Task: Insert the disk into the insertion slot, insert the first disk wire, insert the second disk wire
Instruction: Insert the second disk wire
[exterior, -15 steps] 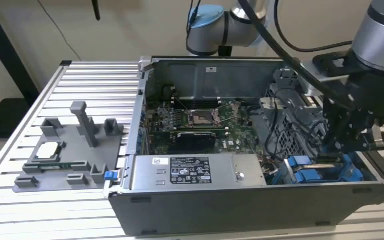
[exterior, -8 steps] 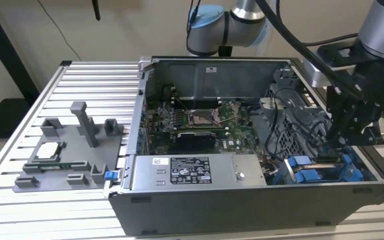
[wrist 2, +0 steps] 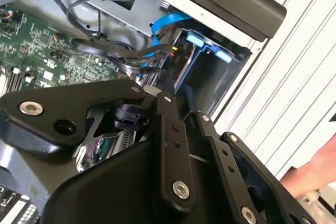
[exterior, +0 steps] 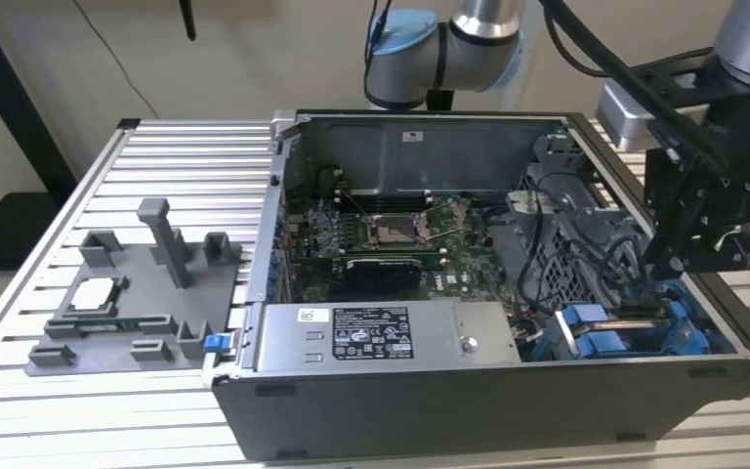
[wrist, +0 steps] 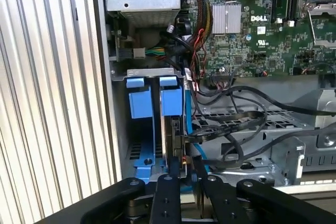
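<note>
Now arm (exterior: pixel 707 186) reaches down; fingers (wrist: pixel 169 179) open at disk (wrist: pixel 176 137) edge in insertion slot (wrist: pixel 140 158).

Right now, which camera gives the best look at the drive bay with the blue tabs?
The first wrist view: it looks straight into the drive bay, with both blue tabs in plain sight. The second wrist view shows the bay's end beyond the tool. The exterior view shows its blue parts low in the case corner.

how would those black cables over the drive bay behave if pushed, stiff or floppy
The thin black cables loop loosely beside the blue plastic drive bay tabs, so probably floppy and springy. They look light and would likely slide aside, though their plugged ends could snag.
</note>
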Robot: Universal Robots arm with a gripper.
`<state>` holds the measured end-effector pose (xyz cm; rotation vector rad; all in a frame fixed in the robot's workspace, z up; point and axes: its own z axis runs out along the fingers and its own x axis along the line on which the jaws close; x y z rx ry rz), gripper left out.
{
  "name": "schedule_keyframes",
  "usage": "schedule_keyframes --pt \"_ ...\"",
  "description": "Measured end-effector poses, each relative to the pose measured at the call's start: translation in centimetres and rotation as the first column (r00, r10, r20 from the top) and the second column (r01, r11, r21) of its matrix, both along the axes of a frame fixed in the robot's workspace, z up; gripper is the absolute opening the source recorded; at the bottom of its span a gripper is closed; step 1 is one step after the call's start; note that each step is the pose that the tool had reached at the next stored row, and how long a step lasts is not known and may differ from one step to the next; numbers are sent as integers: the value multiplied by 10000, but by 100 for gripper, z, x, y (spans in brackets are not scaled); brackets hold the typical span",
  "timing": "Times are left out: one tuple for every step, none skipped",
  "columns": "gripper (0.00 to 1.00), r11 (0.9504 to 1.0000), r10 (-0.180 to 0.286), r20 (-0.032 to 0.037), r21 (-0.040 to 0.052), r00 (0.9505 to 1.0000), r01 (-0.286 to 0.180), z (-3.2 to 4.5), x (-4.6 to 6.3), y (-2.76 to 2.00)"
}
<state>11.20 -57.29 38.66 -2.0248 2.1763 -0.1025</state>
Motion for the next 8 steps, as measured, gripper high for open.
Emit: schedule_keyframes --pt "100 10000 0 0 1 10000 0 9 0 0" --pt "100 10000 0 -1 2 10000 0 13 0 0" --pt "100 10000 0 0 3 10000 0 14 0 0" --pt "100 10000 0 0 4 10000 0 15 0 0" --pt "100 10000 0 -1 0 10000 0 18 0 0" --pt "100 10000 1 0 1 10000 -1 19 0 0" --pt "100 10000 0 0 0 10000 0 19 0 0" --pt "100 10000 0 0 1 10000 0 20 0 0"
